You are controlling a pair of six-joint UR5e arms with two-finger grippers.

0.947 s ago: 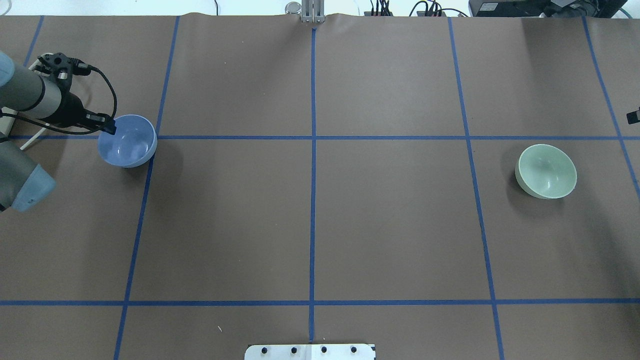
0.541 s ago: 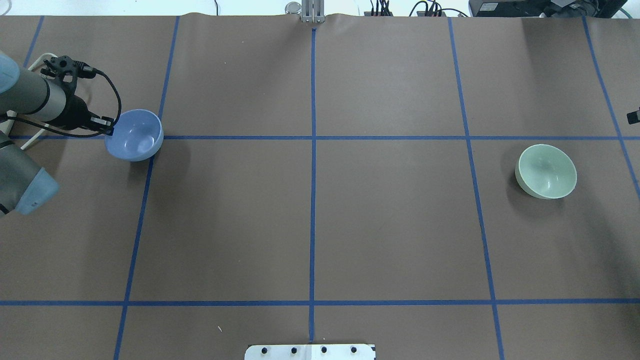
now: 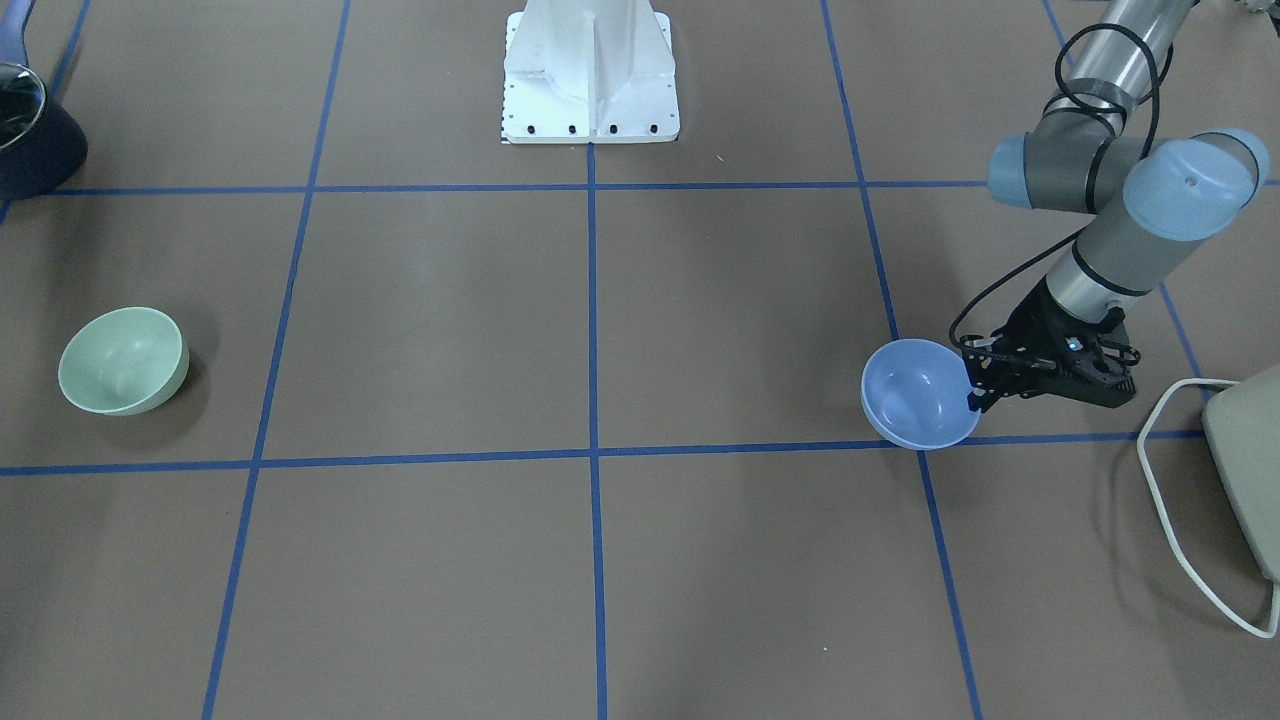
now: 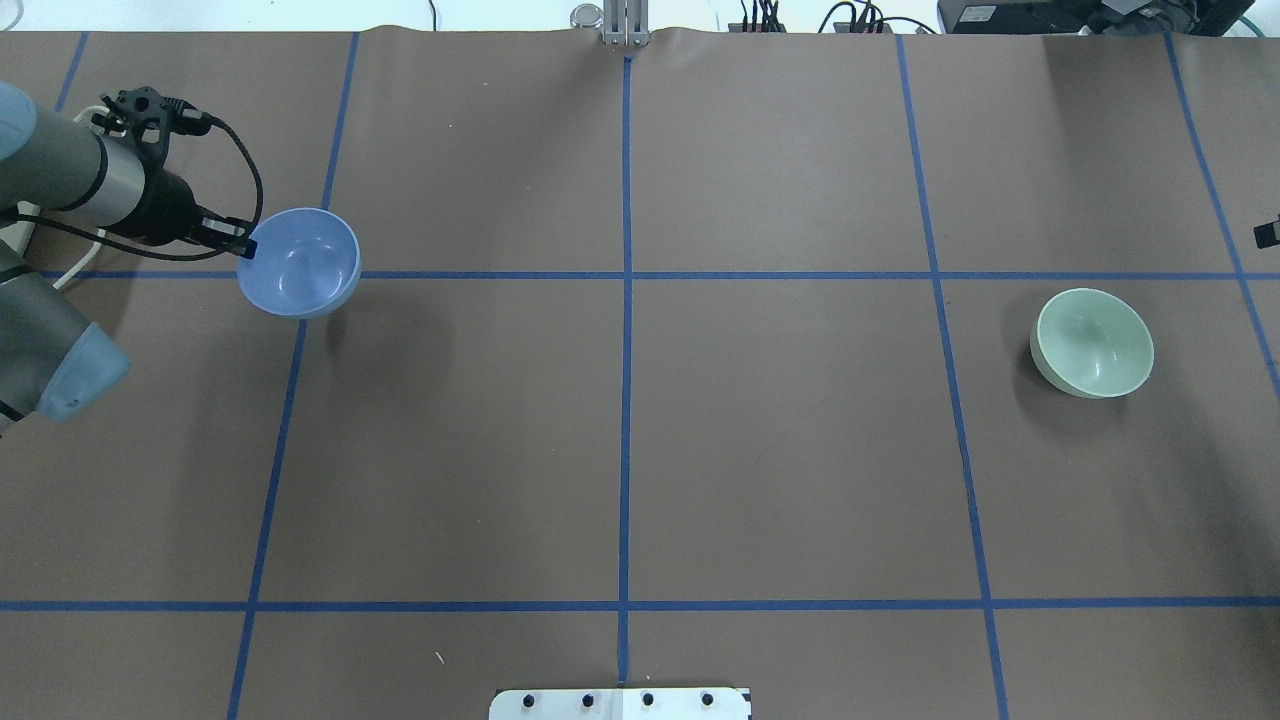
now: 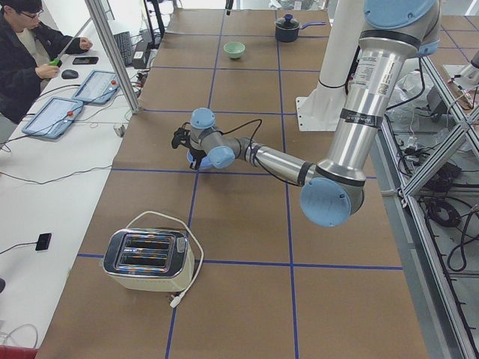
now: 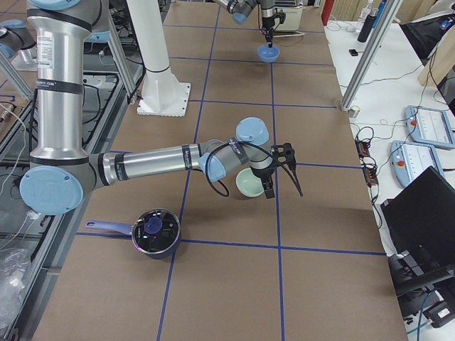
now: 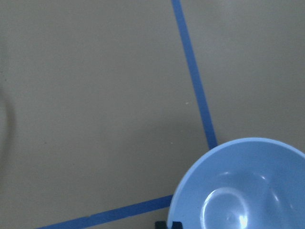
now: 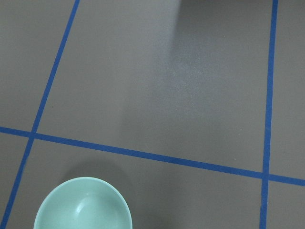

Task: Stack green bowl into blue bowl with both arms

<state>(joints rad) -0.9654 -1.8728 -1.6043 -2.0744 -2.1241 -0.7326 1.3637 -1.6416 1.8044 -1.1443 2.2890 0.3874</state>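
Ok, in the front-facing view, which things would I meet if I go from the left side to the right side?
green bowl → white pedestal → blue bowl → left claw, pinching that bowl's rim → toaster
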